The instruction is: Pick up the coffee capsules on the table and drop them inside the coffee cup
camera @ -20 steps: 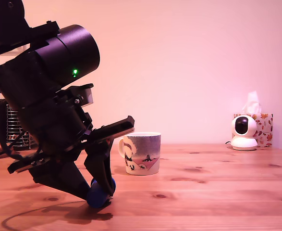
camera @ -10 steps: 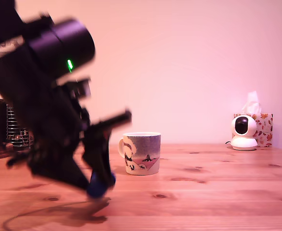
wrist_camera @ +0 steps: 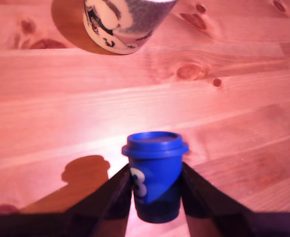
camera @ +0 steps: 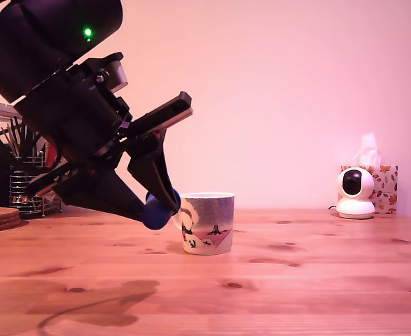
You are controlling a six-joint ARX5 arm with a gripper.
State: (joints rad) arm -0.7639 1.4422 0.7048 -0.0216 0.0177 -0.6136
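The gripper (camera: 159, 204) has risen from the table (camera: 296, 280), jaws clamped on the blue capsule (wrist_camera: 154, 173). The capsule now hangs clear of the wood, beside the coffee cup (camera: 206, 222), which lies ahead of the jaws. Lift still under way; carry over the rim remains.

Blue pod, cream mug, orange pine

Bright blue capsule (wrist_camera: 154, 173) with white mark; mug (camera: 206, 222) printed purple, white, black; table (wrist_camera: 233, 123) orange-brown, dark knots.
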